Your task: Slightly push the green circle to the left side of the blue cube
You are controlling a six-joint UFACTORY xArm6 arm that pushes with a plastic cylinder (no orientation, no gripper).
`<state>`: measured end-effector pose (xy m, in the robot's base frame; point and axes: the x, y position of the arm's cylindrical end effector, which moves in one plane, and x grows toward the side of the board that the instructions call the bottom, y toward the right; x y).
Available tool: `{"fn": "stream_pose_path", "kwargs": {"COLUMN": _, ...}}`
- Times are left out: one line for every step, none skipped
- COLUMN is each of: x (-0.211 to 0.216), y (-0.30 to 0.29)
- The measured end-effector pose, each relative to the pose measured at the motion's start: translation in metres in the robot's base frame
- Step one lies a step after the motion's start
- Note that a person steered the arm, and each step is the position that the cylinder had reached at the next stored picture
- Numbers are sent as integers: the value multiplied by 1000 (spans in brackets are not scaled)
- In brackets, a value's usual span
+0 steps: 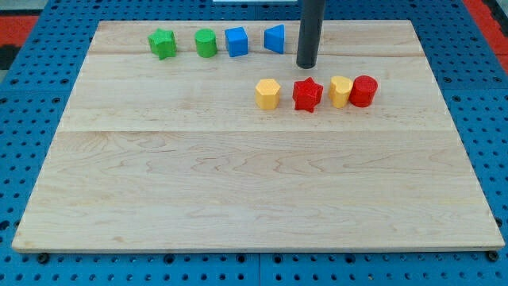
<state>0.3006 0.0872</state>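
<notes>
**Green circle already beside the blue cube**

Nearest the camera runs a row at centre right: yellow block point(268, 93), red star point(307, 94), yellow block point(340, 91), red cylinder point(363, 90). Along the upper edge sit a green star point(163, 43), the green circle point(206, 43), the blue cube point(236, 41) and another blue block point(275, 38). The circle stands just left of the cube, a small gap between; little seems left. My tip point(307, 66) rests right of the blue blocks, with no jaws to report
</notes>
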Motion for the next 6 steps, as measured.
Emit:
{"fn": "stream_pose_path", "kwargs": {"x": -18, "y": 2}}
{"fn": "stream_pose_path", "kwargs": {"x": -49, "y": 2}}
{"fn": "stream_pose_path", "kwargs": {"x": -81, "y": -6}}
{"fn": "stream_pose_path", "kwargs": {"x": -98, "y": -54}}
{"fn": "stream_pose_path", "kwargs": {"x": -92, "y": -64}}
{"fn": "stream_pose_path", "kwargs": {"x": -90, "y": -73}}
